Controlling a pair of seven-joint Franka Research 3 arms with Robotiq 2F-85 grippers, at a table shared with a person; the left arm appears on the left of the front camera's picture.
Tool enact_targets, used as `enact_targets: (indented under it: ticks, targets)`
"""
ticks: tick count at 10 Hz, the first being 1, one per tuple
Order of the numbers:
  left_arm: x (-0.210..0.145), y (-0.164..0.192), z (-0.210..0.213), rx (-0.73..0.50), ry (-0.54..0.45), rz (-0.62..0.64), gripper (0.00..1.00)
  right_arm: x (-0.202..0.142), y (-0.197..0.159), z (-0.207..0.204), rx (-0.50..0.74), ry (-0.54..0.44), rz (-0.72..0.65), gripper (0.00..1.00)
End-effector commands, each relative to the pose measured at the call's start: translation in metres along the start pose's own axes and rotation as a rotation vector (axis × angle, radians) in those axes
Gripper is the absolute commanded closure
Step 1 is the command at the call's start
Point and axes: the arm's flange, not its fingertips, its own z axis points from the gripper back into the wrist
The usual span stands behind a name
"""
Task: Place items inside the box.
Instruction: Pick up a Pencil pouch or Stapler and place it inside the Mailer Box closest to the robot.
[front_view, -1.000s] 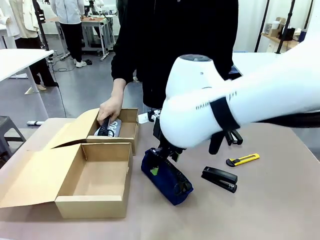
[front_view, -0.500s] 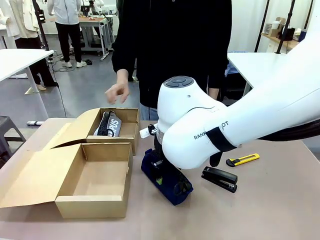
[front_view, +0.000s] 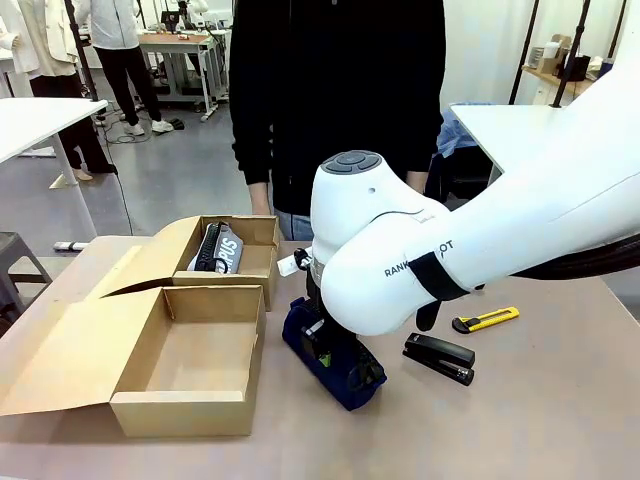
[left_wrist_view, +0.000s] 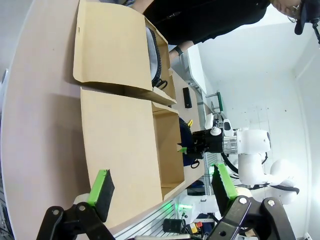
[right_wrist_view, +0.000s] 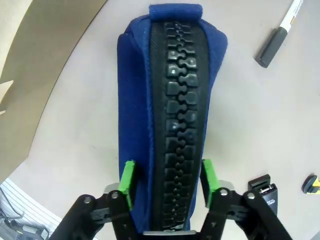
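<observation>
Your right pincer (right_wrist_view: 168, 182) clamps the pouch (right_wrist_view: 172, 90) across its zip — poised for the box (front_view: 185, 415) — while your left pincer (left_wrist_view: 162, 186) hangs open, empty.

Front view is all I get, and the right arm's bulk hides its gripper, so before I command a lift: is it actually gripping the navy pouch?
Observer: Yes, the right gripper is shut on the navy pouch, green pads against both long sides.
Operator: Which side of it faces up?
Observer: The zip faces up toward the wrist, running lengthwise between the pads.
Operator: And the other arm?
Observer: The left gripper is open and empty, aimed at the near cardboard box's open lid.
</observation>
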Motion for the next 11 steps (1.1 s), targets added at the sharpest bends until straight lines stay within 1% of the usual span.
enact_targets:
  ticks: [1,3,7,9,10,11]
  targets:
    - [0.000,0.000,0.000,-0.026,-0.019,-0.023,0.00,0.006,0.004,0.001,-0.007,0.005,-0.014,1.00]
    - [0.000,0.000,0.000,-0.026,-0.019,-0.023,0.00,0.006,0.001,0.002,-0.003,0.001,-0.028,1.00]
    - [0.000,0.000,0.000,-0.026,-0.019,-0.023,0.00,-0.001,-0.004,0.013,0.034,0.033,-0.044,1.00]
    - [0.000,0.000,0.000,-0.026,-0.019,-0.023,0.00,-0.009,-0.004,0.034,0.047,0.056,-0.061,1.00]
    - [0.000,0.000,0.000,-0.026,-0.019,-0.023,0.00,-0.018,-0.007,0.052,0.067,0.066,-0.080,1.00]
    - [0.000,0.000,0.000,-0.026,-0.019,-0.023,0.00,-0.033,-0.014,0.079,0.110,0.124,-0.138,1.00]
